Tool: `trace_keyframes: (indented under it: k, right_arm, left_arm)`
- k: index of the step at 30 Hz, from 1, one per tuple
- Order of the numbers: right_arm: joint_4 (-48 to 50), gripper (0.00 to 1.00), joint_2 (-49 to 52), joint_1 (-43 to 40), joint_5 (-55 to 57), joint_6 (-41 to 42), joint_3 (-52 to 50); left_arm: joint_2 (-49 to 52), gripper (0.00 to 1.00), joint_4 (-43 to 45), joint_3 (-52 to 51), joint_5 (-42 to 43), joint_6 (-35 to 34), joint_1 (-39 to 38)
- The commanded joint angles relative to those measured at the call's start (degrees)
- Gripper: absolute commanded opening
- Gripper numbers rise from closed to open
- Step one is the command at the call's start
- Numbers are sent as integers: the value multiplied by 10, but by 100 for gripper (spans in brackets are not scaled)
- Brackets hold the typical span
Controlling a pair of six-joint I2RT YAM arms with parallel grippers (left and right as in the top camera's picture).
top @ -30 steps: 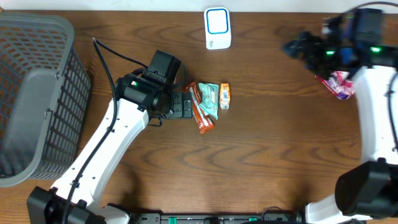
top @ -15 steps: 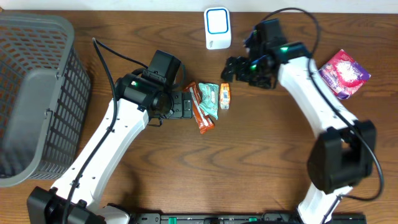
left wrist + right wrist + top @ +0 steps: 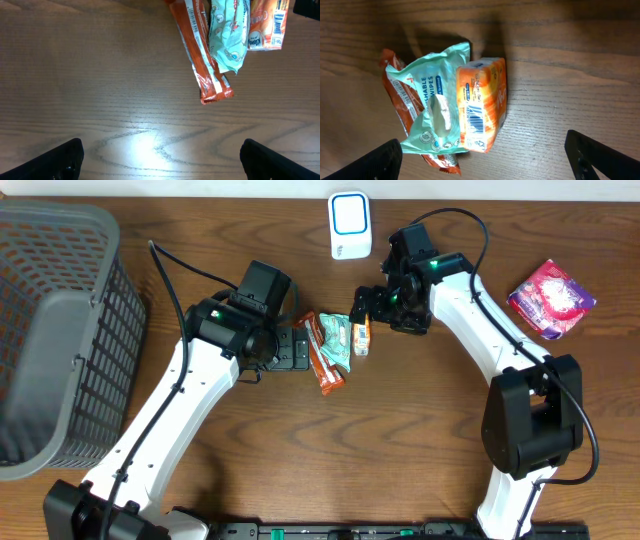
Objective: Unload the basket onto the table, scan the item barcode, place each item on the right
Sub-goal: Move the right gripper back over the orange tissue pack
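The orange pack point(image 3: 482, 102) lies mid-surface point(image 3: 420, 440), barcode up, touching the wipes pouch point(image 3: 427, 110) on its left. The right claw point(image 3: 362, 307) hovers at the pack's far end, spread wide and empty. The left claw point(image 3: 290, 348), equally wide and empty, sits left of the red bar point(image 3: 322, 362).

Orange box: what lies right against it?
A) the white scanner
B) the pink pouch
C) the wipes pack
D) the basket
C: in the right wrist view the orange box sits edge to edge with the wipes pack.
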Motion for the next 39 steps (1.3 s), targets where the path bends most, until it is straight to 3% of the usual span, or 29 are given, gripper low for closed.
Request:
trace_keyframes:
  k: [1, 3, 5, 10, 31, 39]
  right_arm:
    - [-4, 99, -14, 2, 6, 6, 0]
    - [-3, 98, -14, 2, 6, 6, 0]
    - [-3, 91, -14, 2, 7, 6, 0]
    - [6, 46, -13, 2, 7, 6, -8]
    - [144, 50, -13, 37, 6, 6, -75]
    - [145, 50, -13, 51, 66, 10, -78]
  left_arm:
    - [3, 100, -2, 0, -5, 7, 0]
    - [3, 100, -2, 0, -5, 7, 0]
    - [3, 100, -2, 0, -5, 7, 0]
    - [3, 100, -2, 0, -5, 7, 0]
    - [3, 100, -2, 0, -5, 7, 0]
    - [3, 100, -2, 0, -5, 7, 0]
